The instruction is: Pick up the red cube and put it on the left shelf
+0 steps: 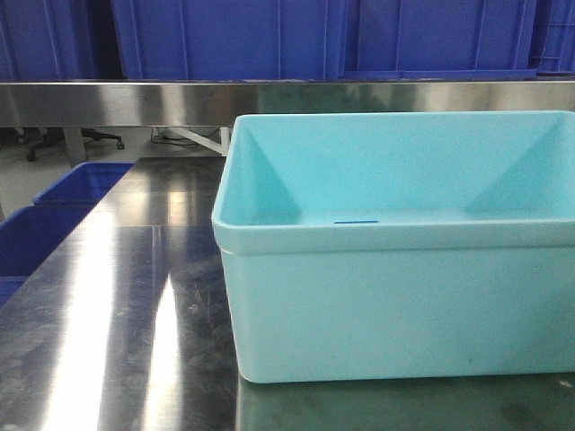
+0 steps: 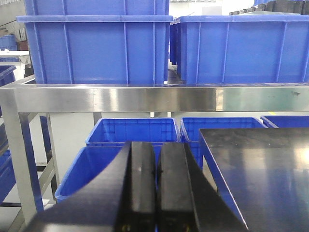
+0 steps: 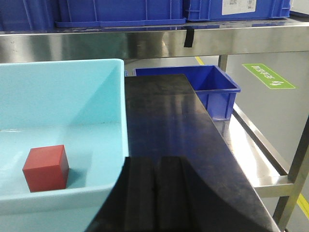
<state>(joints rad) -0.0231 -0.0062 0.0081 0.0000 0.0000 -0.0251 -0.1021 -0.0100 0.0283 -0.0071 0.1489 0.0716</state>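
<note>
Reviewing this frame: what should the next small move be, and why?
Probably open the right end effector and shift it left over the turquoise tub. It is shut and empty, just outside the tub's rim, while the red cube sits on the tub floor to its left, not yet gripped.

Red cube (image 3: 46, 167) sits on pale turquoise tub (image 3: 87, 92) floor, 9 o'clock of right gripper (image 3: 155, 166); jaws pressed together.

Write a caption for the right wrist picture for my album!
A red cube sits in the turquoise tub, right fingers shut nearby.
</note>
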